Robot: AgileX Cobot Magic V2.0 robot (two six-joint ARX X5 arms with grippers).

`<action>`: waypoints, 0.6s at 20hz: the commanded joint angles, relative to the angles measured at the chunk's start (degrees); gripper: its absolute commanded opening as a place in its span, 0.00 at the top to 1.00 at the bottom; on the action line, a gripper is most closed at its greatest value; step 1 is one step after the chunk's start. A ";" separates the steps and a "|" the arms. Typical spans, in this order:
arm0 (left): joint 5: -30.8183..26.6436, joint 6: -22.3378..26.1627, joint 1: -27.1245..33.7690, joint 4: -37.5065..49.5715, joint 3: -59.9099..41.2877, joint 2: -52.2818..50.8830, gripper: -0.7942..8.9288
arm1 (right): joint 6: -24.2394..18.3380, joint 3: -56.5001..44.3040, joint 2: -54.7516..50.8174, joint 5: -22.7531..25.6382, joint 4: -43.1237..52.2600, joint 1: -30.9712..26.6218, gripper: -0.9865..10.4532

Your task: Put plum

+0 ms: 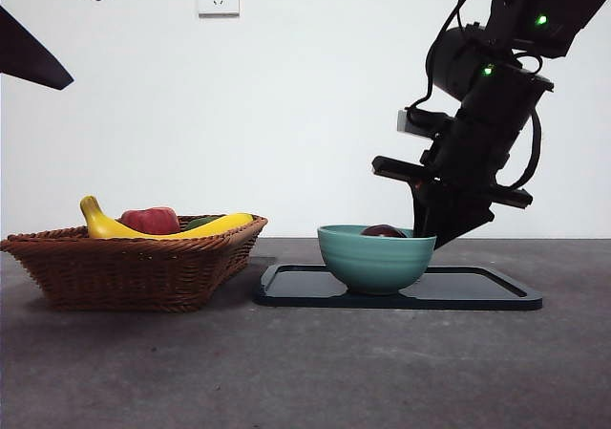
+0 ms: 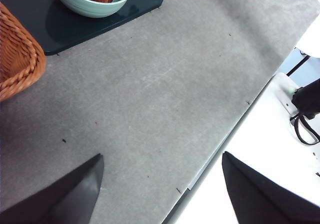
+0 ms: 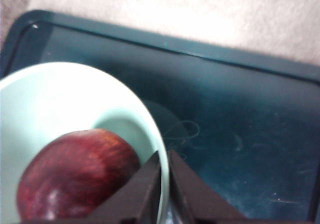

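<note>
Already the plum sits inside the teal bowl, low against the near wall, dark red and glossy, with only its crown showing above the rim in the front view. My right pincer is right at that rim: its two black jaws are drawn almost together, a thin slit between them, and from my wrist camera the bowl's edge appears to run into that slit, so I may be pinching the rim or merely hanging just over it; I cannot tell which. I hold no fruit. That is where the risk lies. If the jaws do grip the edge and I lift or swing away, the bowl could tip or slide across the dark tray it stands on, and the round plum would roll out. Even a light brush against the rim on the way up might rock the bowl, since it stands on a narrow foot. A straight rise clear of the edge looks safest to me. The wicker basket with the banana and a redder fruit stands well to the side, out of harm's way. My left pincer waits over bare table, jaws spread wide, holding nothing.
</note>
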 commanded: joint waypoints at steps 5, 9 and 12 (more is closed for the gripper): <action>0.31 0.24 -0.20 0.33 0.48 0.20 0.53 | 0.63 1.20 1.64 -0.02 -0.24 0.20 0.75; 0.31 0.24 -0.20 0.35 0.48 0.20 0.53 | 0.63 1.25 -1.44 0.61 -0.39 0.20 0.74; 0.31 0.24 -0.20 0.37 0.48 0.20 0.53 | 0.37 1.31 -6.56 1.46 -1.09 -0.13 0.74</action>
